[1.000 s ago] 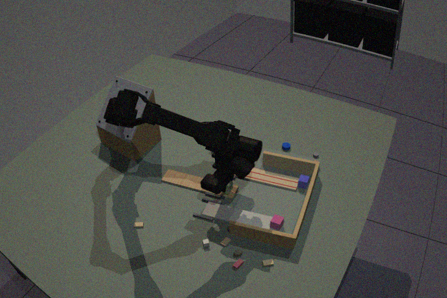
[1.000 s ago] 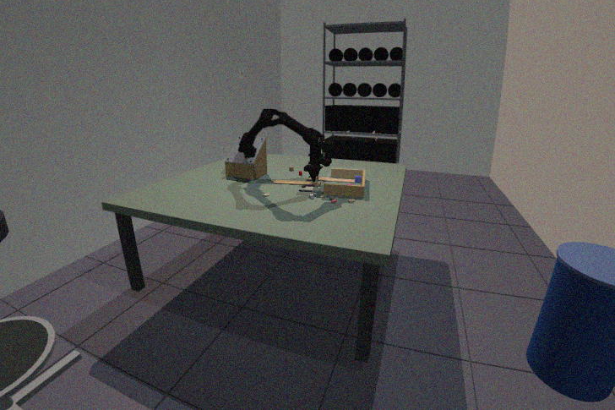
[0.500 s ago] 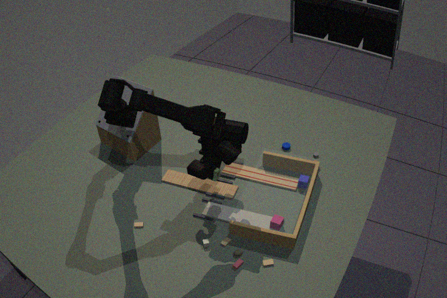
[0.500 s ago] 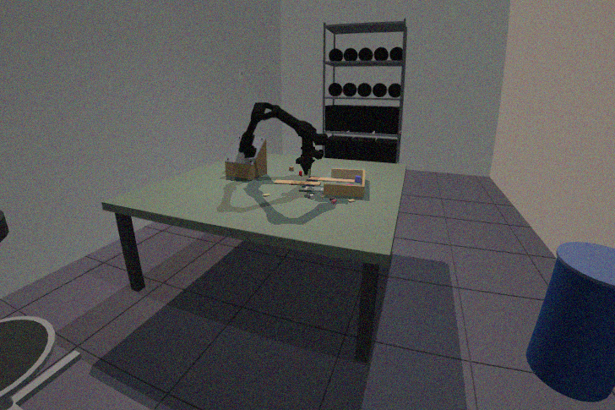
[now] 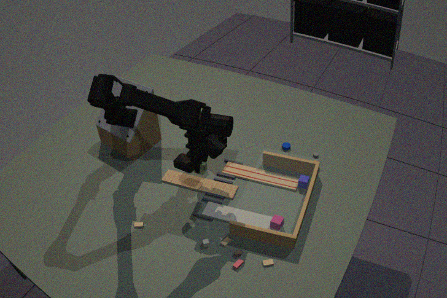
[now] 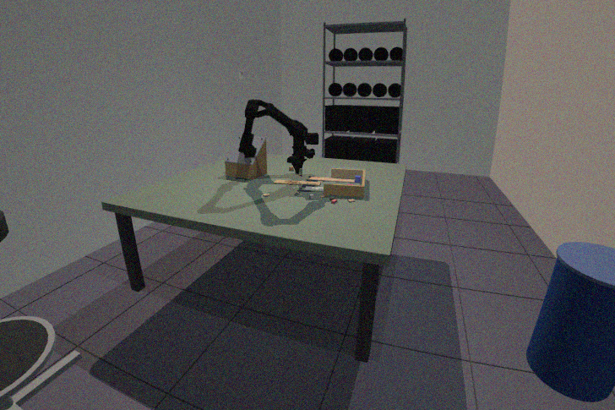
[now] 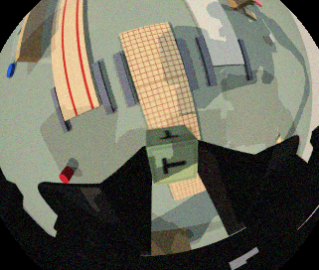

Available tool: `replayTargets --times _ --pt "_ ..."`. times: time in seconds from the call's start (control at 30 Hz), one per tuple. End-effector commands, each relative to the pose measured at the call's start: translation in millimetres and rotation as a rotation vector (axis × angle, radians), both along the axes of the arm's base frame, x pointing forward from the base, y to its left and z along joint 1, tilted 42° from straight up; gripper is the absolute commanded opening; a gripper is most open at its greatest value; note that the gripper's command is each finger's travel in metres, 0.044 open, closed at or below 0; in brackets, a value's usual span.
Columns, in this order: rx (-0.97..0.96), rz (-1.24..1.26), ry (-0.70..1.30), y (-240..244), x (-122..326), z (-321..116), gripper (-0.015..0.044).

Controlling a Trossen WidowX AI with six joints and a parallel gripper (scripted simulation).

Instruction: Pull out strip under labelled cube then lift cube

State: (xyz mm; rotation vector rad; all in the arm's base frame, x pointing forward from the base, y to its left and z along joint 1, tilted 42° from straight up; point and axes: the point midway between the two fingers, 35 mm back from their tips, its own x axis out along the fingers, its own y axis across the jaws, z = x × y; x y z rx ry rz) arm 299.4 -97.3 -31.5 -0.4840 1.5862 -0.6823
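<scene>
My gripper (image 5: 200,166) (image 7: 168,147) is shut on the green cube (image 5: 203,166) (image 7: 189,171), which shows a dark T on two faces in the wrist view. The cube is held in the air above the table, over the checkered strip. The checkered strip (image 5: 220,187) (image 7: 153,60) lies outside the walled frame, its right end near the dark guide rails. The red-striped strip (image 5: 260,174) (image 7: 71,50) reaches into the frame, with a blue cube (image 5: 303,181) (image 6: 357,179) at its far end. The plain pale strip (image 5: 248,216) (image 7: 224,47) has a magenta cube (image 5: 277,222) at its far end.
The wooden frame (image 5: 306,204) (image 6: 343,190) has low walls on three sides. Dark guide rails (image 5: 212,200) (image 7: 103,86) flank the strips. A red cylinder (image 7: 66,175) and a blue disc (image 5: 285,146) lie outside. Several small blocks lie in front. A wooden wedge (image 5: 126,142) is by the arm's base.
</scene>
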Motion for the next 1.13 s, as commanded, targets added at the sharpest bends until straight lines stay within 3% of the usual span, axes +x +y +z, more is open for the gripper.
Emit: replayTargets --times 0.0,0.27,1.1 --pt "0.006 0.0 -0.007 3 -8 0 0.0" --pt "0.008 0.0 -0.007 27 -3 26 0.0" --pt "0.007 0.0 -0.007 27 -3 26 0.0"
